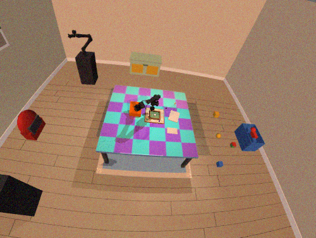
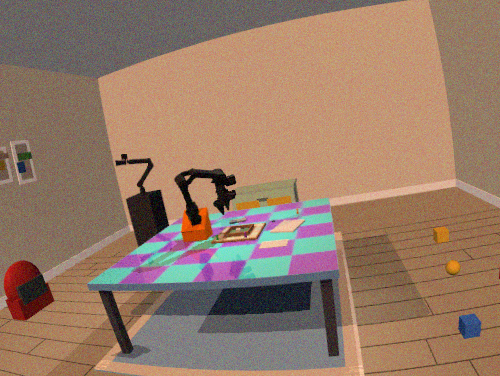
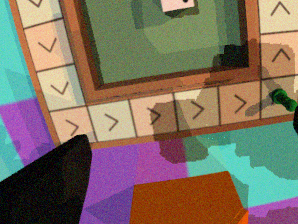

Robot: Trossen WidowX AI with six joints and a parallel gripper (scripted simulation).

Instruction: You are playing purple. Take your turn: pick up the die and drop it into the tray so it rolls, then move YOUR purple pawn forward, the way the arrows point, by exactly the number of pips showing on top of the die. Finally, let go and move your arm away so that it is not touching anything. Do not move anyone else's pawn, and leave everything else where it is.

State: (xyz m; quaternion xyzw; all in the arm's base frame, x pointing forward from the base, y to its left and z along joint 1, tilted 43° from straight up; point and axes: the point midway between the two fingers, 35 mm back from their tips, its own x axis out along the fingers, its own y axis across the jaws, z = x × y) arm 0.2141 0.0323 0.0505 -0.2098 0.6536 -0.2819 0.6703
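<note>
Gripper (image 1: 152, 108) (image 2: 222, 210) wide open, nothing held, above the table; die (image 3: 177, 4) inside the tray (image 3: 175, 82) (upper face cut off in wrist view)

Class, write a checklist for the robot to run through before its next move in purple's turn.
1. Gripper open, holding nothing: ok.
2. Die inside the tray: ok.
3. Die's top pips fully readable: not ok; the wrist view cuts the die off.
4. Purple pawn on the board: ok.
5. Purple pawn advanced by the rolled count: cannot tell.
6. Green pawn free of the nearby finger: cannot tell; they meet at the wrist view's edge.
</note>
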